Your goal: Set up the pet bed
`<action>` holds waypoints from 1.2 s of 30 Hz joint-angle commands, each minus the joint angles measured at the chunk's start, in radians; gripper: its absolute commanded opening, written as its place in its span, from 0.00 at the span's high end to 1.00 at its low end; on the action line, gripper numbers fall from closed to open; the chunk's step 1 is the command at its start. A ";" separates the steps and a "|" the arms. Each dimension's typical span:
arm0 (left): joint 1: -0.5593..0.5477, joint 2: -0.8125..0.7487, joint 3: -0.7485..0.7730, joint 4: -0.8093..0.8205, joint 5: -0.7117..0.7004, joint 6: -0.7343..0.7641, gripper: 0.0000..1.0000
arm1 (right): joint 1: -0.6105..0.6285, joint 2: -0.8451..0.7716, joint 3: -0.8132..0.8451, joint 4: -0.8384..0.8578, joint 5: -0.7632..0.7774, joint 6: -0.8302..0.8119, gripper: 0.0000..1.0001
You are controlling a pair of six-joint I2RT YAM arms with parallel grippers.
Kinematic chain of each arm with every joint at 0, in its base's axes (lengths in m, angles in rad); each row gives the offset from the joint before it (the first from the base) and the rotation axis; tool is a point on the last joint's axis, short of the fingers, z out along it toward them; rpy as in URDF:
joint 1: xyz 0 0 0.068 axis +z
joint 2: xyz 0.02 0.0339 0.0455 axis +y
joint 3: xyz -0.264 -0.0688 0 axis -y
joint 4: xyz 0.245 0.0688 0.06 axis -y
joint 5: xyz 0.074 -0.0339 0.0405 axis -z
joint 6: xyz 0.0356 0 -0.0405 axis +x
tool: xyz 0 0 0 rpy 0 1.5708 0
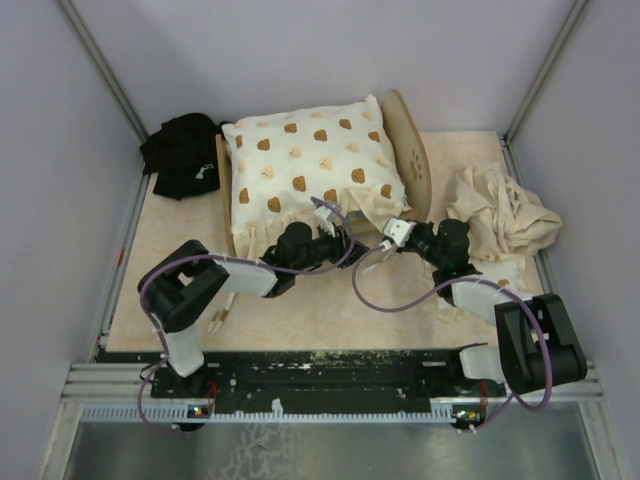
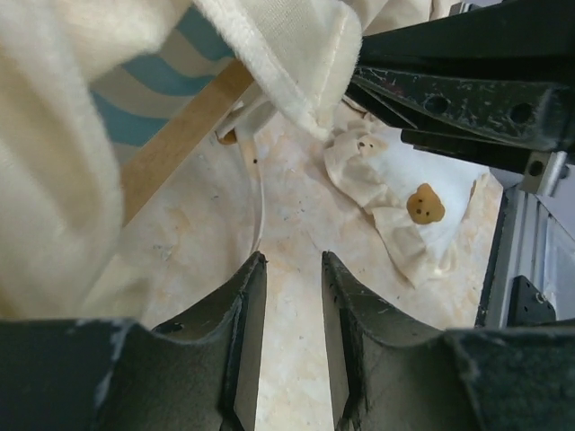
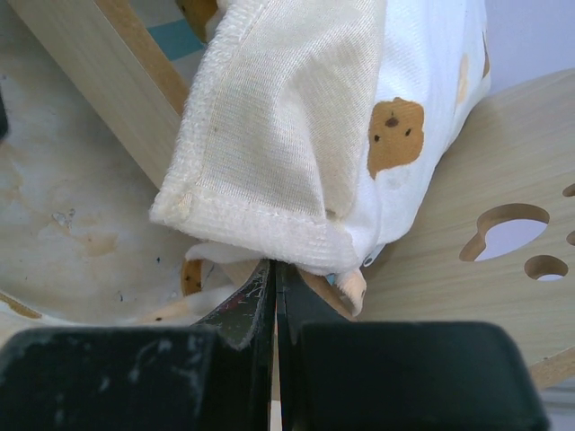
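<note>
- Beige tabletop [image 1: 300,315], top view: we find the pet bed [image 1: 410,150] at centre back with a bear-print cushion [image 1: 310,165] lying on it. The left gripper [image 1: 333,222] and right gripper [image 1: 380,234] meet at the cushion's near edge.
- Left wrist: fingers narrowly parted, nothing between them, beside the bed's rail [image 2: 180,135].
- Right wrist: jaws closed, tips touching the cushion's hem. We cannot tell whether cloth is pinched.

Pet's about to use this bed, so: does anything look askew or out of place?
Yes. The cushion overhangs the bed, its frilled edge spilling past the near rail onto the table. A beige cloth lies crumpled right of the bed, and a black cloth is bunched at the back left.
</note>
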 commanded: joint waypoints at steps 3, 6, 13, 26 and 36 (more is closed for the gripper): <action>-0.010 0.109 0.176 0.087 -0.036 0.052 0.60 | -0.026 -0.033 0.027 0.086 -0.085 0.008 1.00; -0.006 0.140 0.221 0.113 -0.063 0.047 0.60 | -0.033 -0.032 0.024 0.076 -0.095 -0.006 1.00; 0.025 0.160 0.301 0.124 -0.061 0.027 0.63 | -0.034 -0.016 0.023 0.083 -0.123 -0.022 1.00; 0.046 0.168 0.376 0.082 -0.063 -0.028 0.72 | -0.033 -0.010 0.012 0.066 -0.166 -0.111 1.00; 0.047 0.198 0.466 -0.009 -0.073 -0.121 0.69 | -0.031 -0.003 -0.018 0.147 -0.149 -0.157 1.00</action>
